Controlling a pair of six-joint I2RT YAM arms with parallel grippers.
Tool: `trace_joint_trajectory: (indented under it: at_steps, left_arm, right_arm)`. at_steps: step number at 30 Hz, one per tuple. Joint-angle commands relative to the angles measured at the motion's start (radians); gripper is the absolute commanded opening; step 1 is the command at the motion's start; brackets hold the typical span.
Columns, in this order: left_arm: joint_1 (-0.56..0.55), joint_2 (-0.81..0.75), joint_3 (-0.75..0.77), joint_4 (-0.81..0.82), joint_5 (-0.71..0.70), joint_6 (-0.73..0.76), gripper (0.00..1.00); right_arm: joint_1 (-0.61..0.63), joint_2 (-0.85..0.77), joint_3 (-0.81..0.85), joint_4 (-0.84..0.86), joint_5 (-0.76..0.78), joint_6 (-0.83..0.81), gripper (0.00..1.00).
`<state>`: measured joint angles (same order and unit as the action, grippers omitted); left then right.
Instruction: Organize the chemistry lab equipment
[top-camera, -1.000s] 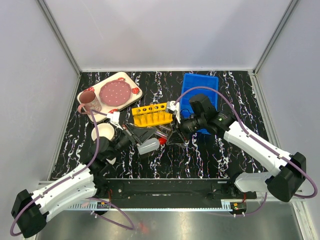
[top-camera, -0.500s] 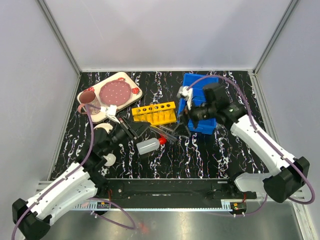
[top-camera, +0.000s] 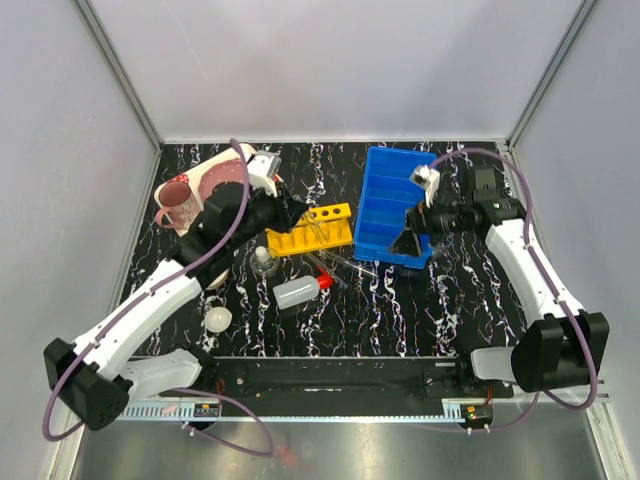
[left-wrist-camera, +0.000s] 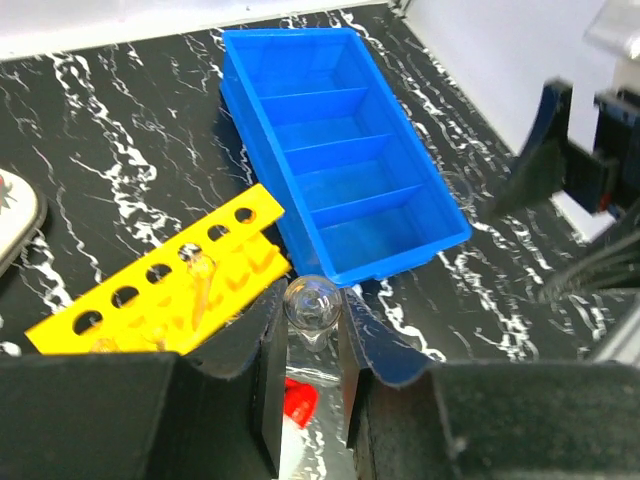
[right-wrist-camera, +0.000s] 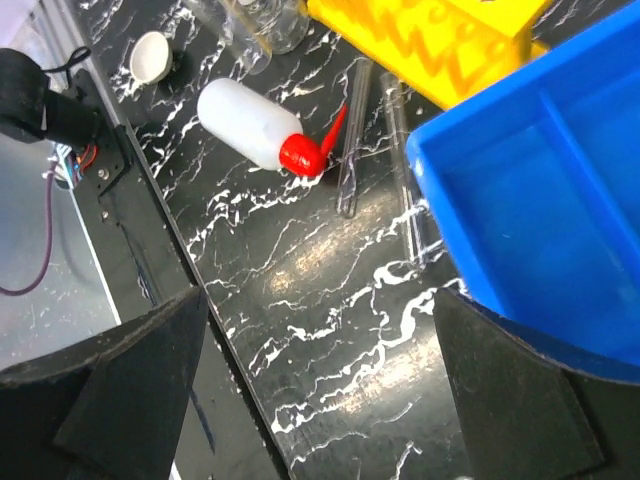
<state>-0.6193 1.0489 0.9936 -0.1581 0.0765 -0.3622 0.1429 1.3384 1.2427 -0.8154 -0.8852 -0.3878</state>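
The black marbled table (top-camera: 420, 300) is holding everything. A blue box (top-camera: 395, 200) with dividers is sitting toward the right side. The right gripper (top-camera: 410, 240) is hanging over the box's near end, its jaws spread wide apart and holding nothing.

The yellow holed tube rack (top-camera: 310, 232) is sitting just left of the box. The left gripper (left-wrist-camera: 312, 325) is hovering above the rack, its jaws pinching a thin clear test tube (left-wrist-camera: 312, 303) – the tube's round end is poking out between the fingers.

The squeeze bottle (top-camera: 297, 292) is lying on its side nearer the arms, its red cap pointing at the box. The small glass flask (top-camera: 264, 262) is standing by the rack's left end. Two more tubes (right-wrist-camera: 353, 165) are lying flat on the table by the red cap – one is touching the box's corner. The little white dish (top-camera: 217, 319) is sitting alone near the table's front-left edge.
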Motion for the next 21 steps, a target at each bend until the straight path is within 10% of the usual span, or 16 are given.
trace_joint_trajectory:
  at_steps: [1,21]
  left_arm:
    - [0.004,0.104,0.151,-0.057,-0.040,0.202,0.15]
    - [-0.008,0.411,0.372,-0.106,-0.115,0.325,0.15]
  right_arm:
    - [-0.113,-0.119,-0.208,0.146,-0.142,-0.031,1.00]
    - [-0.253,-0.349,-0.434,0.277,-0.126,-0.074,1.00]
